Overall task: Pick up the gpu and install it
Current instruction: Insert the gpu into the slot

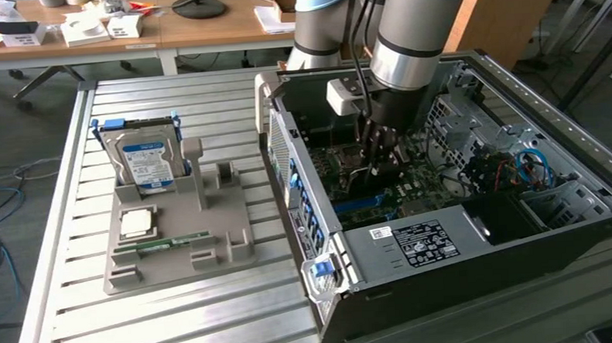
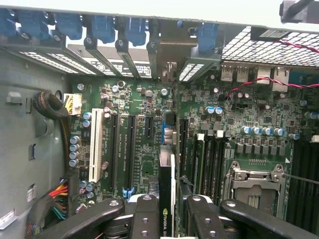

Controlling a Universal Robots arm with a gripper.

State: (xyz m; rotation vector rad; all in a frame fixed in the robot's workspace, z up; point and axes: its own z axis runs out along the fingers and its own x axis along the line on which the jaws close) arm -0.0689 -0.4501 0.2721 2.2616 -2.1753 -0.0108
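My gripper (image 1: 376, 167) reaches down into the open computer case (image 1: 423, 244), over the motherboard (image 1: 410, 186). In the wrist view the gpu (image 2: 166, 199) appears edge-on as a thin dark card with a green logo. The gripper (image 2: 167, 221) is shut on it, one black finger (image 2: 144, 219) on each side. The card stands upright over the motherboard (image 2: 144, 129), in line with an expansion slot and with the metal bracket opening (image 2: 167, 69) at the case's rear wall. Whether its lower edge sits in the slot is hidden.
A grey fixture (image 1: 222, 245) on the slatted metal table at the exterior view's left holds a silver hard drive (image 1: 145, 159), a CPU chip (image 1: 138, 223) and a green memory stick (image 1: 164, 243). The CPU socket (image 2: 254, 184) and cable bundles (image 2: 60, 194) flank the card.
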